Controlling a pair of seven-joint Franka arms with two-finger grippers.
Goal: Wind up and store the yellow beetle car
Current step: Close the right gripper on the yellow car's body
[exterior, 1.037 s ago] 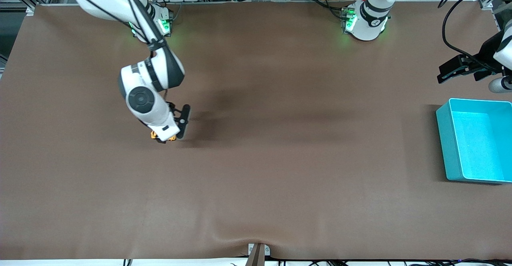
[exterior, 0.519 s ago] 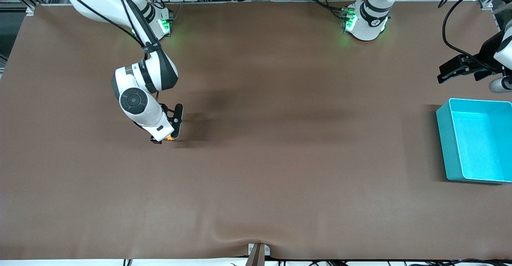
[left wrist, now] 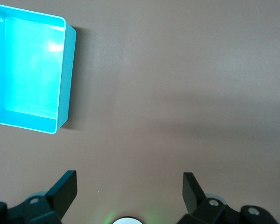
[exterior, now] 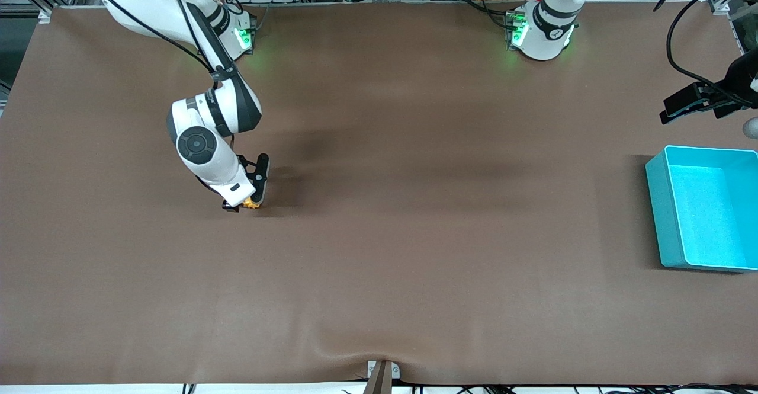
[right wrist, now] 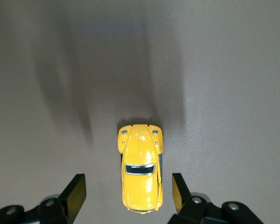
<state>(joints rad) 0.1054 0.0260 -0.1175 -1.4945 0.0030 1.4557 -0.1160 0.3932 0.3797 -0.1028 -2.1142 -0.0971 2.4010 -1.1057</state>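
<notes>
1 yellow beetle car (right wrist: pixel 140 168) on table (exterior: pixel 414 234), 1 turquoise bin (exterior: pixel 657 204) – right gripper (right wrist: pixel 128 192) straddles car w/ fingers apart, not touching; left gripper (left wrist: pixel 129 189) waits wide open near bin.

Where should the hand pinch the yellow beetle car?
Across its flanks, from above. The yellow beetle car sits flat on its wheels, long and narrow, roof rounded, so the sides likely give the best hold. The right hand is over it, fingers flanking the body but not touching.

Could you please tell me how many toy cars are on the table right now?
1. The yellow toy car sits on the brown table toward the right arm's end, between the open fingers of the right claw. The turquoise bin holds none.
</notes>
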